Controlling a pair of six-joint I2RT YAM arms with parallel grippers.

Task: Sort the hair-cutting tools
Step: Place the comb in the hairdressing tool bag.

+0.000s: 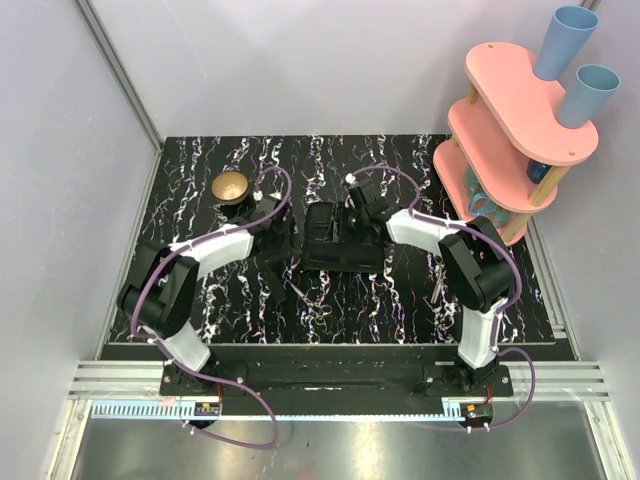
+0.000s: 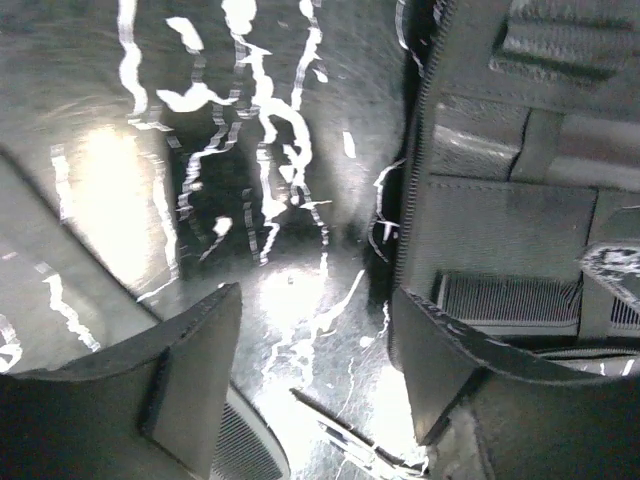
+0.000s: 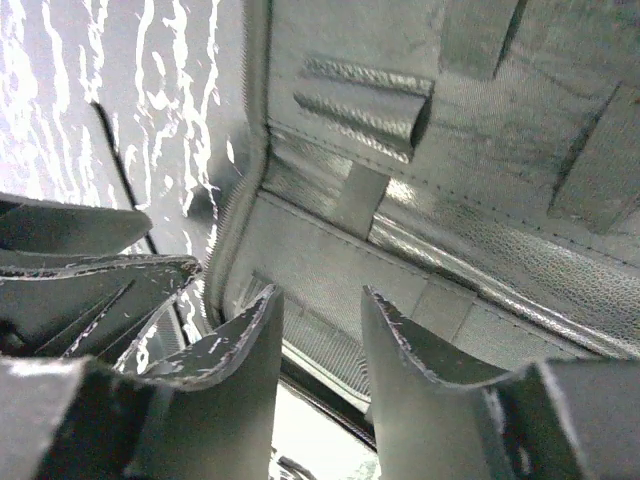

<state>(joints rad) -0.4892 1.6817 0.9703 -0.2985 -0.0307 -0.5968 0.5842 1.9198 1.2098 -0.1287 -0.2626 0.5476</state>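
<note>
Top external view — nothing held

Set wide, the left gripper has nothing between its fingers; the black case sits just to its right. The right gripper, parted, hangs over the case's open lining — empty. One pair of scissors lies on the worktop just in front of the left gripper.

perhaps scissors, cropped below

Both arms bend inward, elbows out, wrists pitched down.
The left hand holds its fingers spread wide; opposite it, the right hand keeps its fingers parted by a narrower gap.
</note>
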